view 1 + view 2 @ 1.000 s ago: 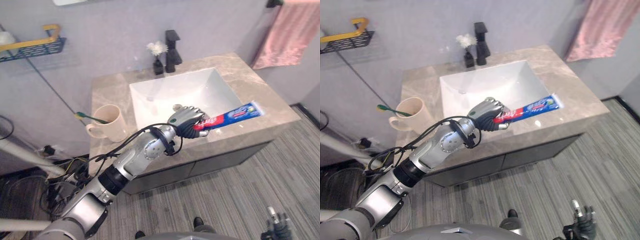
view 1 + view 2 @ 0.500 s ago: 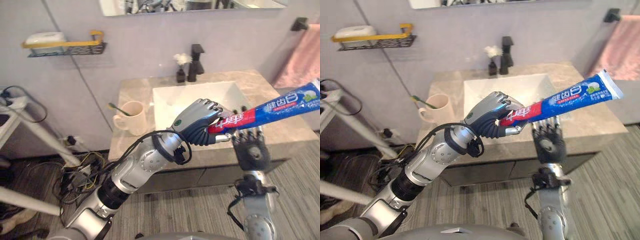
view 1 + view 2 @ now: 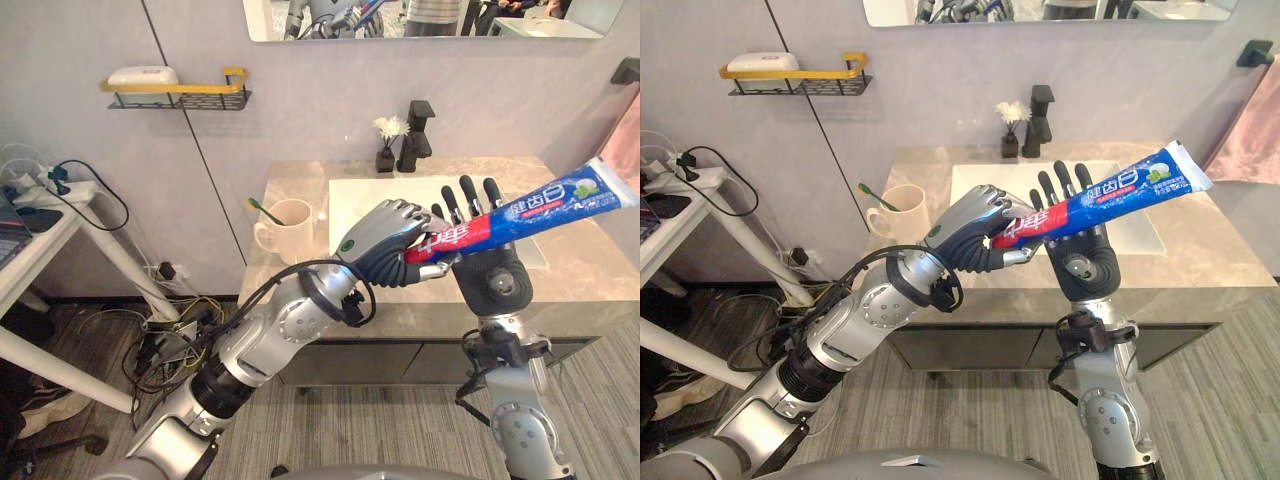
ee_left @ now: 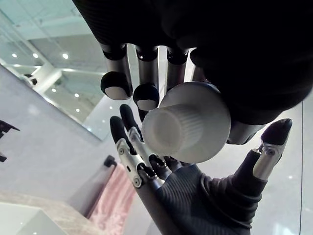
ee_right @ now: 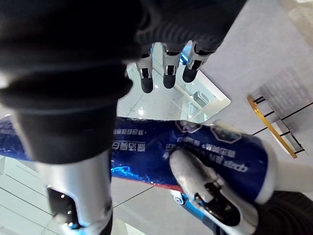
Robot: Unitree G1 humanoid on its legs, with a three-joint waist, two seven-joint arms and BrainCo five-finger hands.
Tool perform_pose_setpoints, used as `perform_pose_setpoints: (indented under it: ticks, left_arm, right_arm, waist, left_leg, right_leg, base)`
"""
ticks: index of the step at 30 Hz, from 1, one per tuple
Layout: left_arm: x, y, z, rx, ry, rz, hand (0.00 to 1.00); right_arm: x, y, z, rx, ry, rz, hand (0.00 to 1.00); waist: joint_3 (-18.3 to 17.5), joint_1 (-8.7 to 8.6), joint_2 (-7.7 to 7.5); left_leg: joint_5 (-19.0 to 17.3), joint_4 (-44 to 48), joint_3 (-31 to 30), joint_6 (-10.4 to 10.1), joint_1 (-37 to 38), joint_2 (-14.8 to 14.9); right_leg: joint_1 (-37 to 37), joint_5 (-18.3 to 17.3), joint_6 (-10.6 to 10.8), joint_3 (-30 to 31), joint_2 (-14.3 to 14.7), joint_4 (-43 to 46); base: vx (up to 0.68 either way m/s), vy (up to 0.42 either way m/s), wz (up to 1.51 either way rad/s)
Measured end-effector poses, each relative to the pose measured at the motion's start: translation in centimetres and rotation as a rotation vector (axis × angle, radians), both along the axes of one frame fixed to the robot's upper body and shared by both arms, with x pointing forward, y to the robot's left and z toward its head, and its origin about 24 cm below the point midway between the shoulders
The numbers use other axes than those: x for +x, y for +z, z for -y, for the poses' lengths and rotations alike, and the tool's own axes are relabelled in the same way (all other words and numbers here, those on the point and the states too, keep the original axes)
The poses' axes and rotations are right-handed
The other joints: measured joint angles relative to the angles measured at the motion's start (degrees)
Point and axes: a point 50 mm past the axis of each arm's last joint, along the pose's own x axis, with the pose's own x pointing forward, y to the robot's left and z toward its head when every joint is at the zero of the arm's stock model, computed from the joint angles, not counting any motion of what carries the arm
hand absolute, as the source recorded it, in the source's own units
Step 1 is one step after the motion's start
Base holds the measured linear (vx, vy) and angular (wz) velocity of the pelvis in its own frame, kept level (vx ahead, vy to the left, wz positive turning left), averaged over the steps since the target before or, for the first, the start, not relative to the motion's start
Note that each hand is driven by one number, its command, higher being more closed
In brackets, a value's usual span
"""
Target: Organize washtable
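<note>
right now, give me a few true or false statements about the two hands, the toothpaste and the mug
1. The left hand is curled round the toothpaste tube near its cap end. True.
2. The right hand is clenched in a fist. False: its fingers are straight and point up, with the palm just behind the tube.
3. The mug stands inside the sink. False: it stands on the counter beside the sink, on the robot's left.
4. A toothbrush sits in the mug. True.
</note>
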Motion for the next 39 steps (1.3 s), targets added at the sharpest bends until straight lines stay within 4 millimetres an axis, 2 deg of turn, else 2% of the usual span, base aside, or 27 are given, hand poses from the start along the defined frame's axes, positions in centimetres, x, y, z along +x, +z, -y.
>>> perform_pose_setpoints:
  ticks: [6,17,25,26,39]
  left_arm:
    - [0.4,-0.2,-0.9,0.000,0.040,-0.009,1.00]
    - [0.3,-0.9,-1.0,0.017,0.042,-0.031,1.00]
    - [-0.7,-2.4,0.4,0.074,-0.038,-0.073,1.00]
    - [-0.6,-2.5,0.4,0.075,-0.039,-0.076,1.00]
    - [-1.0,-3.0,0.9,0.081,-0.073,-0.101,1.00]
  right_arm:
    - [0.0,0.0,0.2,0.032,0.008,-0.007,0.00]
    - [0.0,-0.3,-0.4,0.017,0.042,-0.025,0.00]
    - [0.0,-0.6,-1.6,0.061,0.110,-0.043,0.00]
    - [0.0,-0.6,-1.6,0.061,0.109,-0.045,1.00]
    - [0.1,-0.6,-1.4,0.069,0.088,-0.045,1.00]
  waist:
    - [-0.51,0.01,-0.16]
    - [-0.98,-0.12,-0.41]
    - [-1.72,-0.02,-0.94]
    - [-1.77,-0.02,-0.88]
    - [-1.90,-0.04,-0.91]
  left_leg:
    - [0.14,0.00,-0.08,0.04,-0.04,0.00]
    - [0.15,0.09,-0.01,0.04,-0.19,0.07]
    - [0.20,0.01,-0.17,0.04,-0.37,0.12]
    - [0.21,0.01,-0.14,0.03,-0.37,0.13]
    - [0.21,0.54,-0.02,0.02,-0.64,0.16]
  right_leg:
    - [-0.02,0.03,-0.05,-0.04,0.01,0.00]
    - [-0.06,0.19,-0.22,0.02,0.12,-0.42]
    - [-0.12,0.20,-0.25,-0.10,0.19,-0.46]
    - [-0.15,0.20,-0.25,-0.07,0.19,-0.46]
    - [-0.49,0.26,-0.31,0.05,0.23,-0.47]
  base:
    - [0.00,0.000,0.00]
    - [0.00,0.000,0.00]
    - [0.00,0.000,0.00]
    - [0.00,0.000,0.00]
    - [0.00,0.000,0.00]
